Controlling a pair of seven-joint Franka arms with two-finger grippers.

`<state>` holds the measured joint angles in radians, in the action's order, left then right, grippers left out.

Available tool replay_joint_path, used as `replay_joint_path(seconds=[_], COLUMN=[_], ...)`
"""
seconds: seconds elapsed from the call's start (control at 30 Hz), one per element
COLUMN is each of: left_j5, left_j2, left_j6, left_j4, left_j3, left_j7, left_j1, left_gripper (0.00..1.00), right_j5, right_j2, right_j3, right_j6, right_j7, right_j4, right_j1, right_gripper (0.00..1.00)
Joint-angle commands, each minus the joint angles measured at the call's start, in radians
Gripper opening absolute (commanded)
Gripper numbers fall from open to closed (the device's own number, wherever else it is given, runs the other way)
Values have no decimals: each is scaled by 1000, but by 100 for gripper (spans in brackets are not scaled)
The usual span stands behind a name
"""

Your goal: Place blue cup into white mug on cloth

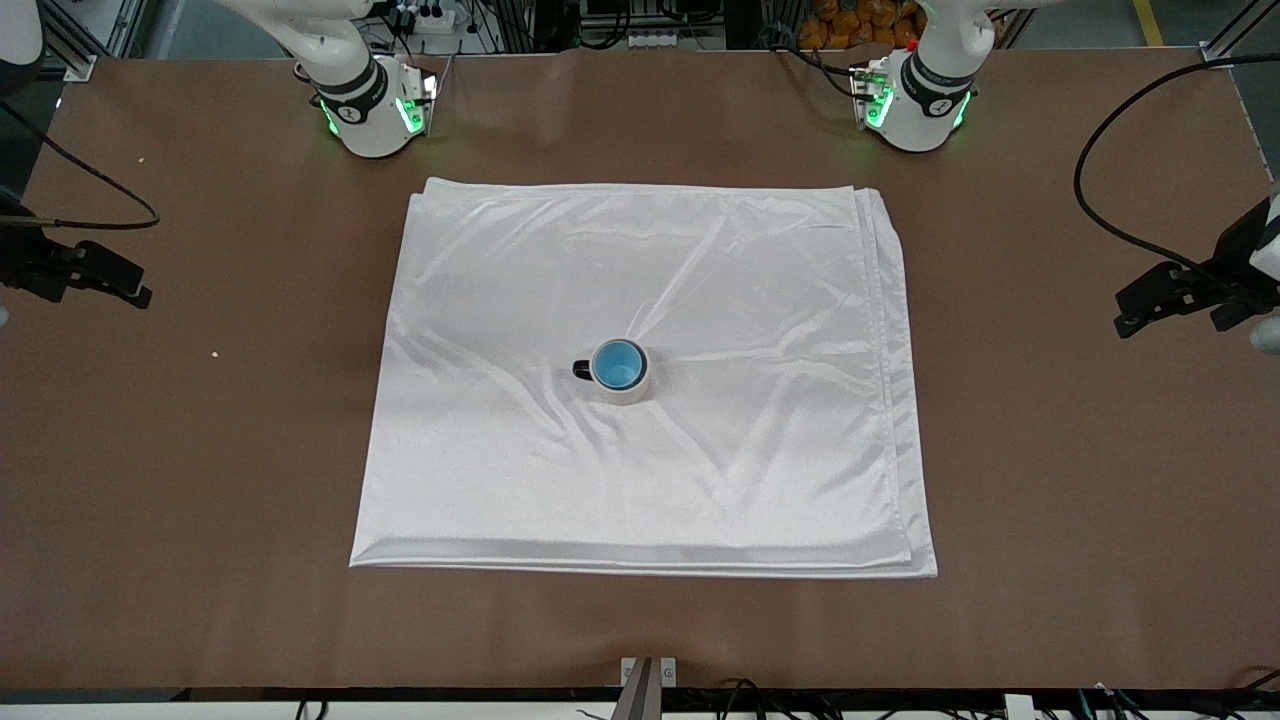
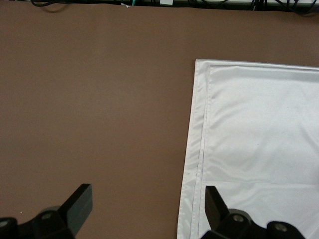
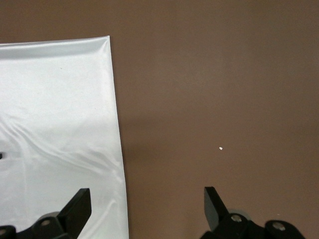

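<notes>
The blue cup (image 1: 618, 364) sits upright inside the white mug (image 1: 632, 392), whose black handle points toward the right arm's end. The mug stands near the middle of the white cloth (image 1: 740, 300). My left gripper (image 1: 1170, 305) is open and empty, held above the bare table off the cloth's edge at the left arm's end; it also shows in the left wrist view (image 2: 148, 196), with the cloth's edge (image 2: 259, 139) under one finger. My right gripper (image 1: 100, 272) is open and empty above the table at the right arm's end; in the right wrist view (image 3: 147, 199) it straddles the cloth's edge (image 3: 55, 109).
The brown table (image 1: 1050, 500) surrounds the cloth. Black cables loop above the table near each gripper (image 1: 1100, 170). A small white speck (image 1: 215, 353) lies on the table by the right gripper. A metal bracket (image 1: 648, 672) stands at the table's front edge.
</notes>
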<state>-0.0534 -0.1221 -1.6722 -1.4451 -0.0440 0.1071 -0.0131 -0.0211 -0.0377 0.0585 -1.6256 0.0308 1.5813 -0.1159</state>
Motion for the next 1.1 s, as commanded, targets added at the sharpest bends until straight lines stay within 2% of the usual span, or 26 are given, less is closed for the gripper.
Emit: replay_joint_path(seconds=[0.0, 0.83, 1.07], left_j5=[24, 55, 58], left_j2=[22, 71, 94], left_j6=[3, 35, 84], left_j4=[-11, -23, -26], left_j3=[-11, -11, -13], left_j7=[-23, -66, -67], left_j1=[19, 28, 33], left_gripper=[100, 100, 100], right_j5=[-8, -8, -6], right_j2=[-16, -16, -16], right_j3=[3, 3, 3], right_j6=[19, 19, 19], right_j7=[9, 9, 9], right_j4=[-30, -30, -29], right_j1=[-1, 1, -1], right_gripper=[100, 100, 100])
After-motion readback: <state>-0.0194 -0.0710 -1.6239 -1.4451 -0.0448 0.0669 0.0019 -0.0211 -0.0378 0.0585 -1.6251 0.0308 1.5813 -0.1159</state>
